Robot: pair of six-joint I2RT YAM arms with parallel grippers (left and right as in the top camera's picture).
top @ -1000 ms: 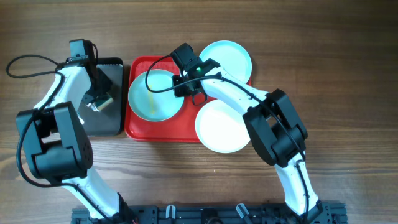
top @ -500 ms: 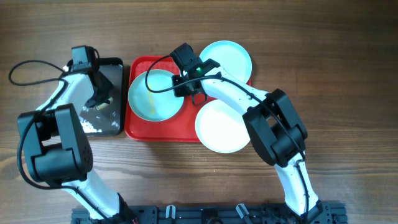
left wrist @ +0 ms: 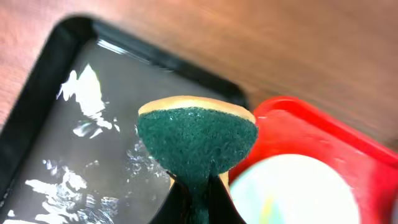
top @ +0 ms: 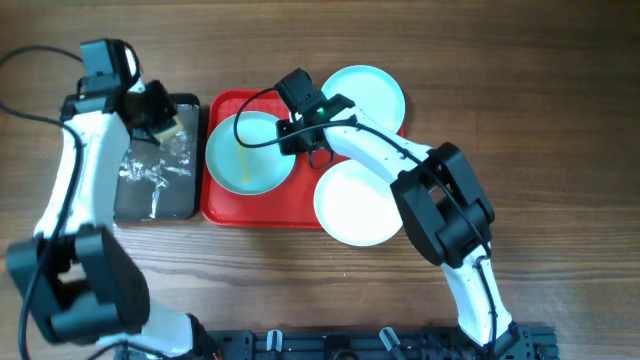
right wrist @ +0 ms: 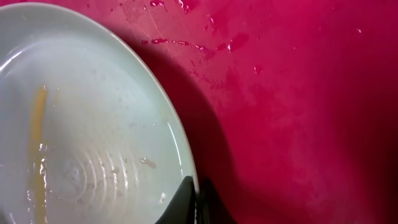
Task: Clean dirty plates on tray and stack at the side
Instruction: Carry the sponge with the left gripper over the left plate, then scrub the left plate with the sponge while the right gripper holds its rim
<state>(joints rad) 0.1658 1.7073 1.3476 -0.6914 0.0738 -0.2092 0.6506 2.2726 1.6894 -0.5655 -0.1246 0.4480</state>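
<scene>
The red tray [top: 262,205] lies mid-table. A pale mint plate [top: 240,158] with a yellow streak sits at its left end; it also shows in the right wrist view [right wrist: 87,130] and the left wrist view [left wrist: 292,193]. My right gripper [top: 293,133] is shut on that plate's right rim [right wrist: 194,202]. A second plate [top: 365,92] rests on the tray's far right corner. A third plate [top: 355,203] overhangs the tray's near right edge. My left gripper [top: 160,120] is shut on a green-and-yellow sponge [left wrist: 197,142] and holds it above the black tray's far right corner.
The smaller black tray [top: 150,190] lies left of the red tray, its floor wet and glinting [left wrist: 74,155]. Water drops dot the red tray [right wrist: 186,43]. Bare wood table surrounds both trays.
My left arm has lifted and swung up and away with the sponge, uncovering the wet black tray. The right arm and the plates have not moved.
</scene>
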